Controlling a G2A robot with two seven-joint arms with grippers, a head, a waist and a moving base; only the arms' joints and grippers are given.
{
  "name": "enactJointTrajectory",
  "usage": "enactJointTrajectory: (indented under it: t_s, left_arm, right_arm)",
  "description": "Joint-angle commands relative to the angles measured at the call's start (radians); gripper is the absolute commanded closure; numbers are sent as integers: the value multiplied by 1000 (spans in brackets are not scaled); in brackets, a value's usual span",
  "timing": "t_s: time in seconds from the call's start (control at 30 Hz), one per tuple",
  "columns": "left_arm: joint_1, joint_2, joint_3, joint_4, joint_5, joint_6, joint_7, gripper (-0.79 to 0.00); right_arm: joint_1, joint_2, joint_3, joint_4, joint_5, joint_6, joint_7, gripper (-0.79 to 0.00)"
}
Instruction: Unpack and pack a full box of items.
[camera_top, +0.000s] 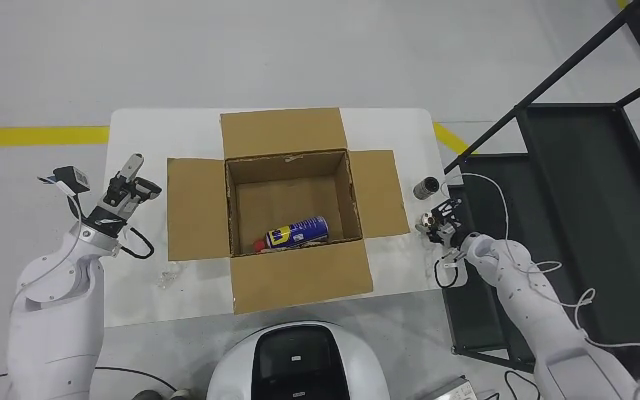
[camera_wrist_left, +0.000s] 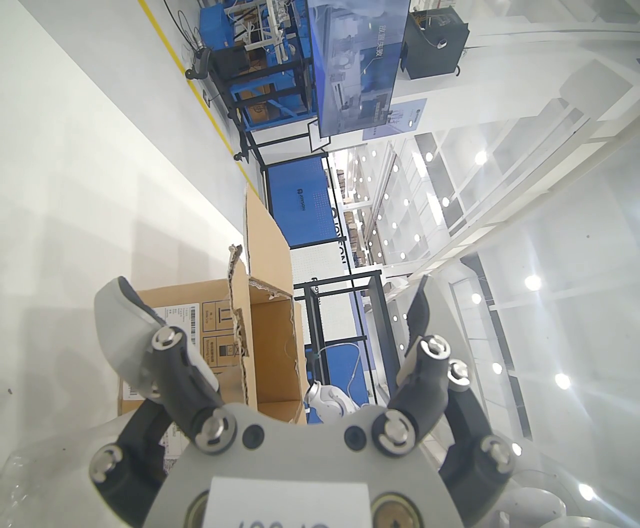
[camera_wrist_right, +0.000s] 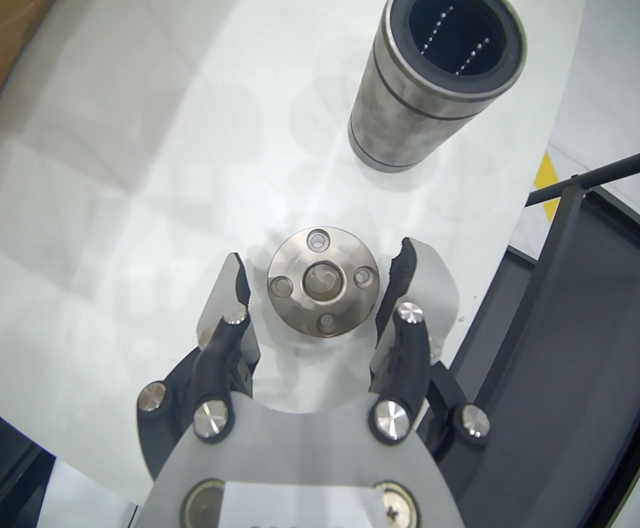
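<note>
Straddling the round flange (camera_wrist_right: 322, 287) at the right edge of the tabletop (camera_top: 150, 135) with the right gripper (camera_wrist_right: 320, 270), open just wider than the disc and gripping nothing, probably lined up to pinch its rim. Standing upright just beyond it, a metal cylinder (camera_wrist_right: 400, 115). Hanging wide open and empty over the left side, the left gripper (camera_wrist_left: 270, 300), well clear of the box (camera_top: 285, 130). Lying sideways inside by the near wall, a spray can (camera_top: 297, 234), presumably not yet unpacked.
</note>
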Motion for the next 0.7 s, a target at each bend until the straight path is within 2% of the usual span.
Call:
enactJointTrajectory:
  t_s: [0.0,0.07,0.4,0.67]
  left_arm:
    - [0,0,0,0,0,0,0,-785]
    - [0,0,0,0,0,0,0,-785]
    - [0,0,0,0,0,0,0,-785]
    - [0,0,0,0,0,0,0,-785]
  right_arm:
    - [3,-1,0,3,-1,3,-2,-222]
    - [3,-1,3,6,1,4,-5,0]
    - [-20,13,41,-5,2,-13,-44,0]
    - [-74,32,86,-94,-5,-50,-87,0]
